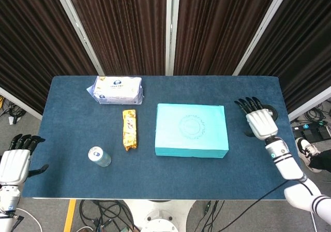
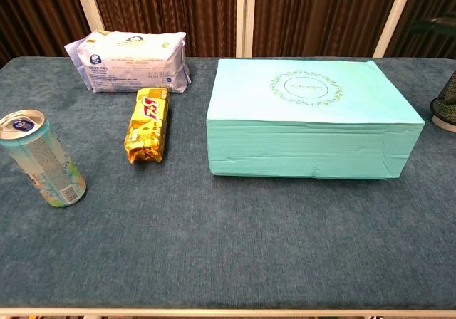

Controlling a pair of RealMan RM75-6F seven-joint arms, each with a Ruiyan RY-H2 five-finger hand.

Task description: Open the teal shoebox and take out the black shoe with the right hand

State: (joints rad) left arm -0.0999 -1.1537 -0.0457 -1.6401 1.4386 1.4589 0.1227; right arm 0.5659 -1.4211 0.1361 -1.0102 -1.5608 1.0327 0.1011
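Teal shoebox (image 1: pixel 191 130) lid closed, untouched — black shoe presumably inside, unseen. Right hand (image 1: pixel 260 122) empty, fingers apart, hovers just right of the box; left hand (image 1: pixel 14 162) far off, empty, fingers apart. Everything left — lift lid, take shoe.

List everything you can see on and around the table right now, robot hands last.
shoebox: one, teal, lid closed, middle of the table, right of centre.
snack pack: one, yellow, lying left of the shoebox.
drink can: one, pale green with a silver top, upright, front left.
wipes pack: one, white and blue, back left.
black container: one, cylindrical, right edge of the table, partly hidden by the right robot hand.
table: one, dark blue cloth top.
left robot hand: one, open, off the table's front left corner.
right robot hand: one, open, over the table between shoebox and black container.
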